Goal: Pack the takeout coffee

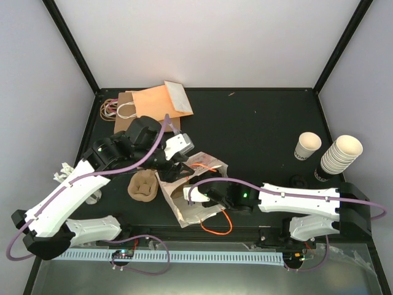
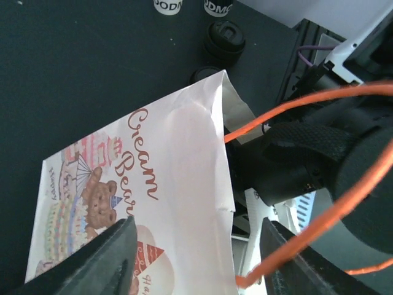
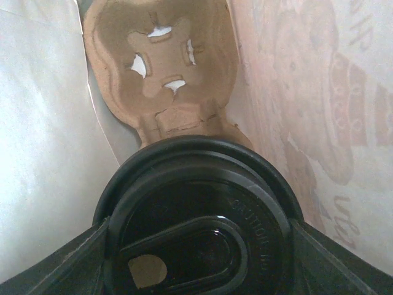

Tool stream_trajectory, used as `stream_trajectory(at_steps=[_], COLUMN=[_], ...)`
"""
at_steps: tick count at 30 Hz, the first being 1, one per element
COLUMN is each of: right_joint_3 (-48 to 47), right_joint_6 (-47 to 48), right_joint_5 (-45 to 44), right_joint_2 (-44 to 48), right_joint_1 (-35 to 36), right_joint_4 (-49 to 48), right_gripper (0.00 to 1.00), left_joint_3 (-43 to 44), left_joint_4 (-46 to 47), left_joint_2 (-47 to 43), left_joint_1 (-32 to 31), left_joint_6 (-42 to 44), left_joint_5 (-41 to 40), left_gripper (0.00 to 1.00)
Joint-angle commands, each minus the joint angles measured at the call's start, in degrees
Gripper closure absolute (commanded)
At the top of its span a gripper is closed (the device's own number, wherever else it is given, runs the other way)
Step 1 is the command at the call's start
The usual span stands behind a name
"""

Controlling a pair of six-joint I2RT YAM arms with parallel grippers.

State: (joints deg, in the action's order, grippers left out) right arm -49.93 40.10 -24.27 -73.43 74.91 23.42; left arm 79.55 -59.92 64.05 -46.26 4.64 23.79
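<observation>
The right gripper (image 3: pixel 196 243) is clamped on the black-lidded takeout coffee (image 3: pixel 202 203), with one finger on each side of the lid. You find the cup inside the printed paper bag (image 2: pixel 178 160), with a brown cup carrier (image 3: pixel 163 74) deeper in. The left gripper (image 2: pixel 198 230) stands open over the bag's edge, holding nothing. The bag lies on the worktop (image 2: pixel 92 74).

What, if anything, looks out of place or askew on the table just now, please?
The printed paper bag lies creased on its side rather than standing, so the black lid between the right gripper's fingers faces sideways inside it. A cardboard cup carrier sits outside the bag on the table.
</observation>
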Motion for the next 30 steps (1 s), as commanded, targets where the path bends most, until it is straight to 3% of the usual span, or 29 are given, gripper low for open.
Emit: stream_trajectory(at_steps=[1, 5, 11, 14, 17, 19, 25, 30], right_joint_3=[0.41, 0.4, -0.01, -0.15, -0.17, -0.17, 0.01, -0.21], right_joint_6=[-0.42, -0.28, 0.06, 0.15, 0.24, 0.23, 0.41, 0.78], right_joint_5=[0.61, 0.61, 0.81, 0.89, 0.81, 0.86, 1.03, 1.06], right_joint_2=[1.18, 1.24, 1.29, 1.41, 1.47, 1.59, 1.9, 2.23], right_joint_1=[0.27, 0.27, 0.32, 0.31, 0.32, 0.3, 0.32, 0.29], right_joint_4=[-0.05, -0.13, -0.27, -0.28, -0.43, -0.39, -0.72, -1.0], right_gripper=[0.46, 0.46, 0.47, 0.47, 0.47, 0.47, 0.47, 0.47], left_joint_3=[3.76, 5.42, 8.14, 10.05, 12.55, 12.73, 6.76, 4.17], left_joint_4=[0.37, 0.29, 0.33, 0.04, -3.11, -4.16, -2.06, 0.74], left_joint_2=[-2.26, -4.03, -6.21, -6.63, -5.75, -5.58, -2.57, 5.27], left_joint_1=[-0.29, -0.23, 0.21, 2.0, 6.04, 11.03, 26.26, 30.52], left_joint_6=[-1.24, -2.23, -4.18, -7.05, -12.42, -14.56, -16.26, -16.11], left_joint_5=[0.34, 0.47, 0.11, -4.62, -14.94, -16.78, -7.15, -4.58], left_gripper=[0.36, 0.21, 0.07, 0.02, 0.01, 0.01, 0.01, 0.1])
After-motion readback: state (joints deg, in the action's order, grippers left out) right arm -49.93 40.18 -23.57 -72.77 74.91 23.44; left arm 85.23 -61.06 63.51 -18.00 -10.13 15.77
